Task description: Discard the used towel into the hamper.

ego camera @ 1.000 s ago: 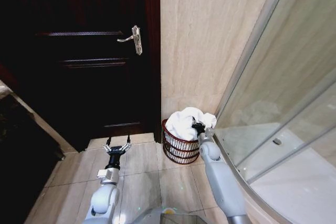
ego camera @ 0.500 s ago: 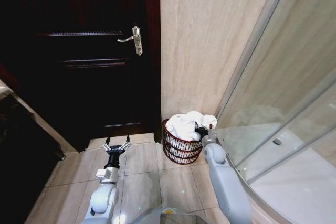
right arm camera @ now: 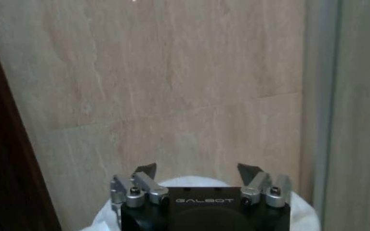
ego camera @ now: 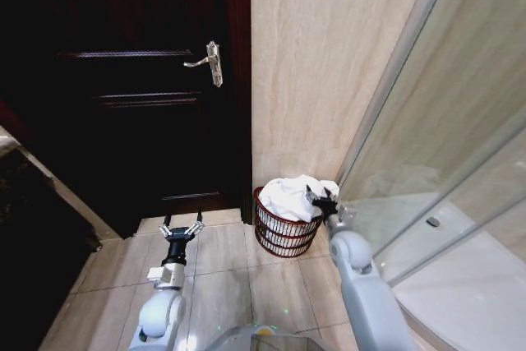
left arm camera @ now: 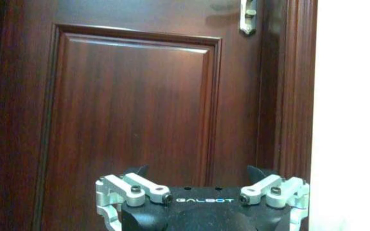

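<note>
The white towel [ego camera: 289, 196] is seen heaped in the hamper [ego camera: 282, 233] — the right gripper [ego camera: 323, 200] (fingers spread wide, empty) is held just above it; the left gripper [ego camera: 181, 230], also spread, is parked low before the door [ego camera: 123, 88].

White towel [ego camera: 289, 196] heaped in the upright red-brown wire hamper [ego camera: 279, 234], spilling past its rim toward two o'clock.

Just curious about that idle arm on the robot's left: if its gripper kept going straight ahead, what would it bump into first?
Most likely the dark wooden door. The left gripper, open, points squarely at its lower panel with nothing in between.
</note>
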You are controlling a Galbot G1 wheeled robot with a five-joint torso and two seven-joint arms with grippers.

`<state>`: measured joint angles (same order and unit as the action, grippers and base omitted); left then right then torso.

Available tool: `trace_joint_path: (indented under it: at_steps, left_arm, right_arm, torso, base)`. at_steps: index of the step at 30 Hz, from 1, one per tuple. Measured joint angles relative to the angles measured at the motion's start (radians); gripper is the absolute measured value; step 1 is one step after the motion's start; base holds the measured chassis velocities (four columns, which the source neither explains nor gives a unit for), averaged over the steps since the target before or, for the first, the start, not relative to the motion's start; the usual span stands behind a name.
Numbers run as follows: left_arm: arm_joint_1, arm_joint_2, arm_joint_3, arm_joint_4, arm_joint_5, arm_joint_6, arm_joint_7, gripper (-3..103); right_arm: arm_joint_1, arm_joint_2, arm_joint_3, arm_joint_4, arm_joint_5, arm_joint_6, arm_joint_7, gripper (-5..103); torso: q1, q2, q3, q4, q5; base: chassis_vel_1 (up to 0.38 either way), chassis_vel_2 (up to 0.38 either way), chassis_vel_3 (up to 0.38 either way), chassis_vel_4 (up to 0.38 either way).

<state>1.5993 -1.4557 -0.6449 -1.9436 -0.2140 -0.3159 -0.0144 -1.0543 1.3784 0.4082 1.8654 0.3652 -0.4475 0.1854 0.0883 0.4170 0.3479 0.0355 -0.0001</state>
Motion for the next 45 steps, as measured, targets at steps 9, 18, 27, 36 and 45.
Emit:
trace_joint_path:
  at_steps: [9, 18, 27, 36, 45]
  left_arm:
    - [-0.014, -0.006, -0.002, -0.001, -0.003, -0.016, 0.028, 100]
    - [-0.024, -0.009, 0.004, 0.018, -0.015, -0.043, 0.036, 100]
    - [-0.019, -0.007, 0.004, 0.050, -0.024, -0.080, 0.038, 100]
    - [-0.034, -0.019, 0.021, 0.071, -0.032, -0.109, 0.046, 100]
    - [-0.024, -0.005, 0.015, 0.077, -0.035, -0.112, 0.051, 100]
  right_arm:
    - [0.175, -0.005, -0.056, -0.291, 0.156, -0.036, 0.044, 100]
    - [0.180, 0.048, -0.060, -0.426, 0.184, -0.058, 0.101, 100]
    - [0.232, 0.042, -0.121, -0.513, 0.206, -0.106, 0.134, 100]
    - [0.348, 0.083, -0.105, -0.596, 0.475, -0.152, 0.298, 100]
    - [0.338, 0.113, -0.087, -0.621, 0.565, -0.159, 0.360, 100]
  torso:
    - [0.001, 0.001, 0.001, -0.0003, 0.0001]
    - [0.001, 0.001, 0.001, -0.0002, 0.0000]
    - [0.001, 0.002, 0.001, -0.0002, 0.0000]
    - [0.001, 0.002, 0.001, -0.0004, -0.0001]
    - [0.001, 0.002, 0.001, 0.0000, 0.0000]
  base:
    - [0.000, 0.000, 0.000, 0.000]
    - [0.000, 0.000, 0.000, 0.000]
    - [0.000, 0.000, 0.000, 0.000]
    - [0.000, 0.000, 0.000, 0.000]
    - [0.000, 0.000, 0.000, 0.000]
